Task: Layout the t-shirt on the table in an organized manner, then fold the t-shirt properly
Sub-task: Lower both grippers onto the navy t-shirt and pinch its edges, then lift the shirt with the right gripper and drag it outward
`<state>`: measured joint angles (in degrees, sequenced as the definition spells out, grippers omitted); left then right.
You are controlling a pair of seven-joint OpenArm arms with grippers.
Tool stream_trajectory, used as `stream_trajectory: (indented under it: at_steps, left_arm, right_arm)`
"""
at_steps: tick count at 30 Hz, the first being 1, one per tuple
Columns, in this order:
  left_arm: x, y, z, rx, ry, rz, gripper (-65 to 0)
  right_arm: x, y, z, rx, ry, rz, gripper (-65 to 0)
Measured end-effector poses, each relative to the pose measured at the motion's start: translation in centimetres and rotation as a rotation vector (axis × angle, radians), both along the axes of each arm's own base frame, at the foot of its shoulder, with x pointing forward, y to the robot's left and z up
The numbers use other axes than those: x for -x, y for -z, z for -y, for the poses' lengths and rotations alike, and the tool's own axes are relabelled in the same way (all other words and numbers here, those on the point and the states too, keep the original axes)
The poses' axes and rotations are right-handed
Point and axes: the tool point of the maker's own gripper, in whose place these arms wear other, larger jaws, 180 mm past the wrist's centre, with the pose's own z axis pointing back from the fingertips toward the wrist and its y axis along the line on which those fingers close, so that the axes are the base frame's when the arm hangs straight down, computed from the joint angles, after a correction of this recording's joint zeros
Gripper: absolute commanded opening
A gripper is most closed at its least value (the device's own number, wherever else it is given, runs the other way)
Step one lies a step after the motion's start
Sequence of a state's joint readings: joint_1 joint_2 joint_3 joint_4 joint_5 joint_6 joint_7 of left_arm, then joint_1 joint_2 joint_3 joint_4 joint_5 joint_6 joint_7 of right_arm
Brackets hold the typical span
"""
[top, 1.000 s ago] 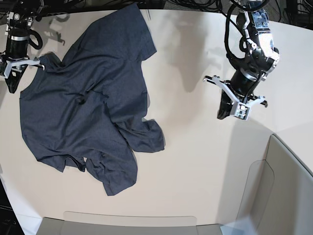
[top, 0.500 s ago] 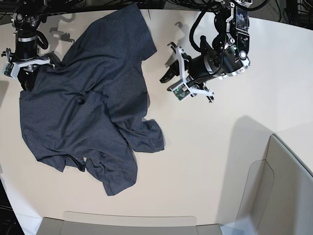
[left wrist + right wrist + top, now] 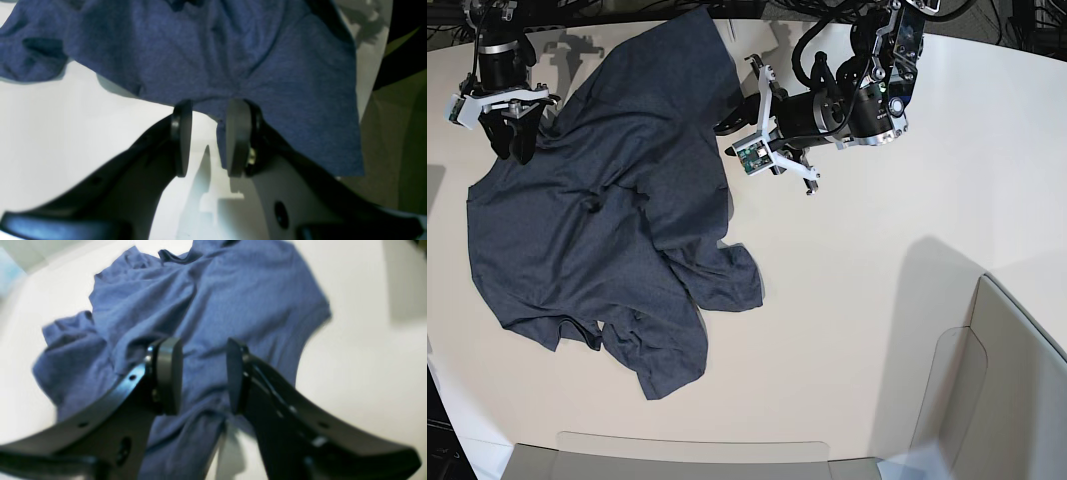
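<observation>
- The t-shirt (image 3: 617,210) is a dark blue heathered knit, lying rumpled and partly spread on the left side of the off-white worktop (image 3: 857,330).
- The left hand (image 3: 208,133) has two flat, dark, rounded pads set a moderate way apart; the shirt's edge lies right at their tips, and whether cloth sits between them cannot be told.
- In the base view this left hand (image 3: 739,125) reaches in sideways to the shirt's right edge near the top, its arm being black with white brackets.
- The right hand (image 3: 203,376) is partly open, its blocky black pads separated by a clear gap with nothing gripped; blue fabric lies below and beyond them.
- In the base view the right hand (image 3: 509,125) points down over the shirt's upper left part, near a sleeve.
- From the hands outward, the cloth shows soft ridges and creases; a sleeve juts out at the lower right, and another bunched flap lies at the lower edge.
- The worktop is smooth and matte with a curved far edge.
- A pale, translucent bin wall (image 3: 987,390) stands at the lower right, well apart from the shirt.
</observation>
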<state>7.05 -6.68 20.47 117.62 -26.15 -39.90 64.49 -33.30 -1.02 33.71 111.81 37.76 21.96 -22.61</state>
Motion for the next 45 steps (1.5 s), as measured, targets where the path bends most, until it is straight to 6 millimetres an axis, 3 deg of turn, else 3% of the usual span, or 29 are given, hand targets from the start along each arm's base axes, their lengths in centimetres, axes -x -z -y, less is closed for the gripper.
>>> stream_trajectory:
  at_steps: [7, 10, 18, 26, 31, 33, 40, 45]
  left_arm:
    - [0.2, 0.8, -1.1, -0.040, -0.002, -0.008, -47.0]
    - [0.2, 0.7, -0.9, -0.030, -0.002, -0.007, -47.0]
    - [0.7, 1.2, -1.4, -0.042, 0.003, -0.021, -47.1]
    - [0.7, 1.0, -1.1, -0.008, -0.001, -0.014, -47.1]
    - [0.7, 1.0, -1.1, -0.011, 0.000, -0.014, -47.1]
    - [0.7, 1.0, -1.1, -0.012, 0.000, -0.015, -47.1]
    - [0.7, 1.0, -1.0, -0.008, 0.002, -0.015, -47.1]
    - [0.7, 1.0, -1.0, -0.008, 0.001, -0.015, -47.1]
  right_arm:
    - [2.1, 1.7, -1.2, -0.167, 0.087, -0.001, -42.4]
    - [2.4, 3.6, -1.3, -0.215, 0.116, -0.029, -42.5]
    - [1.4, 8.0, -1.2, -0.313, 0.173, -0.074, -42.6]
    - [1.3, 7.9, -1.2, -0.313, 0.172, -0.069, -44.2]
    - [1.2, 7.9, -1.2, -0.311, 0.168, -0.068, -61.2]
    - [0.9, 7.7, -1.1, -0.308, 0.168, -0.062, -64.6]
    - [0.0, 5.2, -1.5, -0.282, 0.131, -0.017, -63.9]
    - [0.2, 6.2, -2.9, -0.308, 0.078, -0.099, -51.2]
